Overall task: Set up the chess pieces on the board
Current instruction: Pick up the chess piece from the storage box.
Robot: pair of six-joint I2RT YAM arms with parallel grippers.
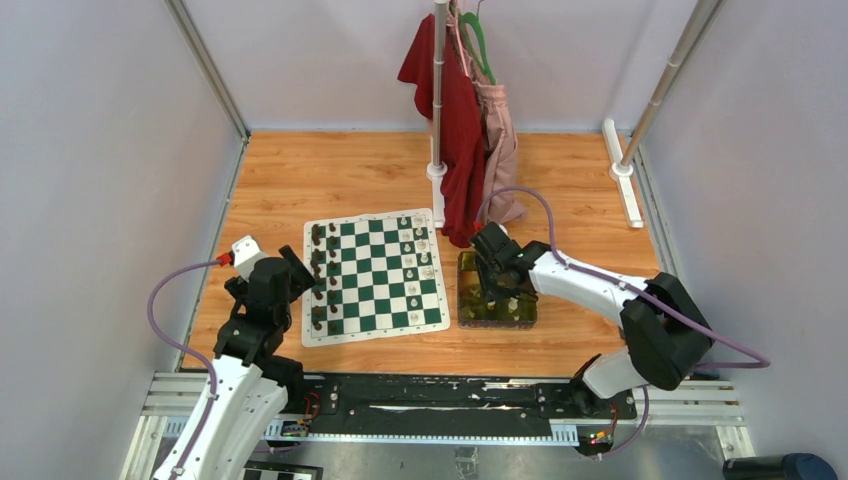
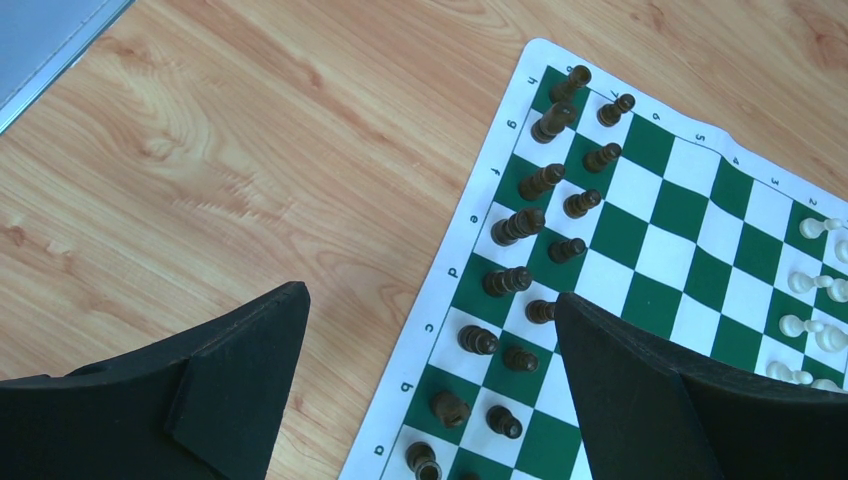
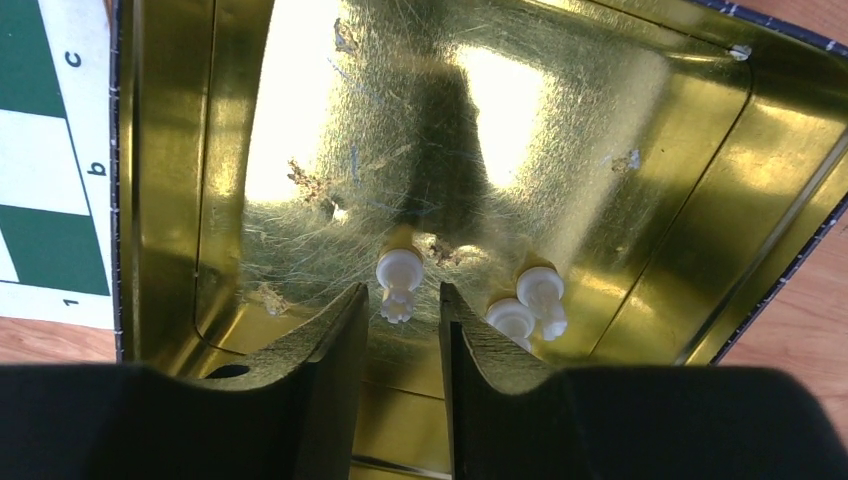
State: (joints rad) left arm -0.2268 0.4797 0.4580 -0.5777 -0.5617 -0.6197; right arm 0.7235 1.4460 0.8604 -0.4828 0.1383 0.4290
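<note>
- Two claws are in view. The right claw (image 3: 402, 292) is down inside the gold tray (image 3: 600, 130), with a narrow gap between its fingers.
- One cream-white piece (image 3: 399, 268) sits on the tray floor at the very ends of those fingers, between the tips. A sliver of gold shows on each side of it, so this claw is released and not clenched on the piece.
- From above I cannot tell whether that piece stands upright or lies tipped.
- Two more cream-white pieces (image 3: 540, 288) touch each other just outside one finger (image 3: 480, 350), on the side of the claw away from the board (image 1: 375, 290).
- The board lies flat on the wooden counter (image 2: 230, 150). It is beyond the tray wall on the right claw's other side, and the tray sits just beside its edge.
- The left claw (image 2: 428, 300) hangs over the opposite edge of the board with its fingers spread wide, released and grasping no piece.
- Beneath the left claw are bare counter on one side and the board's white lettered border on the other.
- The dark brown chessmen (image 2: 515, 225) stand in two files along the board edge nearest the left claw, just ahead of one finger and partly under it.
- The white chessmen (image 2: 815, 228) stand along the far side of the board from the left claw, the side nearest the tray and the right claw.
</note>
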